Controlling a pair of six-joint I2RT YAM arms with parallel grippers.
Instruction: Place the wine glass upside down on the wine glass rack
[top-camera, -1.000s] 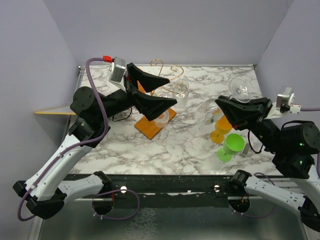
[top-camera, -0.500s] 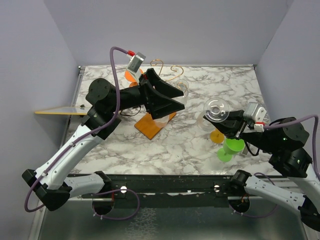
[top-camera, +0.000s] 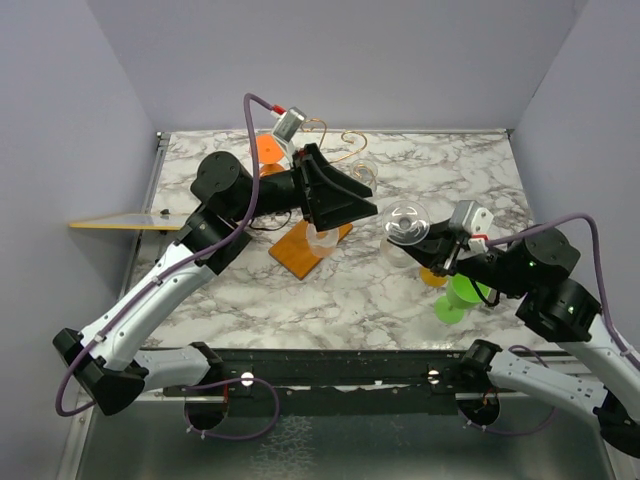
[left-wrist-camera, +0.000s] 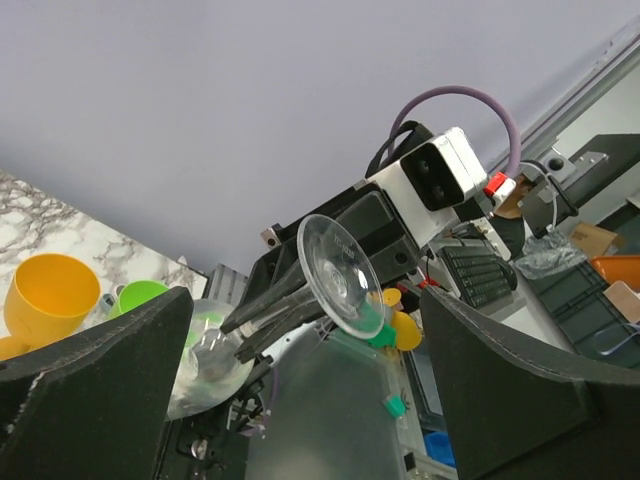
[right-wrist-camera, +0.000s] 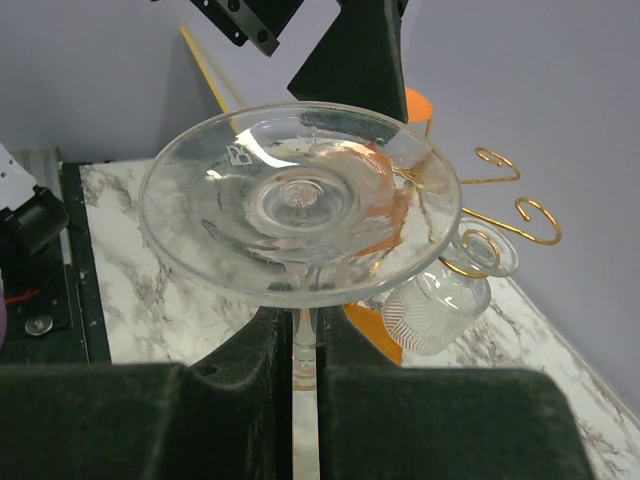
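Check the right gripper (top-camera: 436, 246): its fingers (right-wrist-camera: 240, 375) are closed narrowly on the stem of the clear wine glass (right-wrist-camera: 300, 195). The glass is held inverted, with its round foot uppermost and its bowl below. In the top view you see it in the air, to the right of the wine glass rack (top-camera: 300, 252) and apart from it.

The rack is a thin gold wire stand with curled scroll arms on a rectangular orange-brown wooden base. It stands on the white marble-patterned table (top-camera: 250, 290). A second clear glass with a cut pattern (right-wrist-camera: 440, 300) hangs bowl-down in one gold scroll.

Check the left gripper (top-camera: 372, 195): its black fingers (left-wrist-camera: 90, 350) are spread wide and hold nothing. It hovers over the rack, facing the held glass.

An orange plastic goblet (top-camera: 435, 274) and a green plastic goblet (top-camera: 462, 293) stand on the table under the right arm.

A small raised mark shows on the foot of the held glass in the right wrist view. It is too faint to read.
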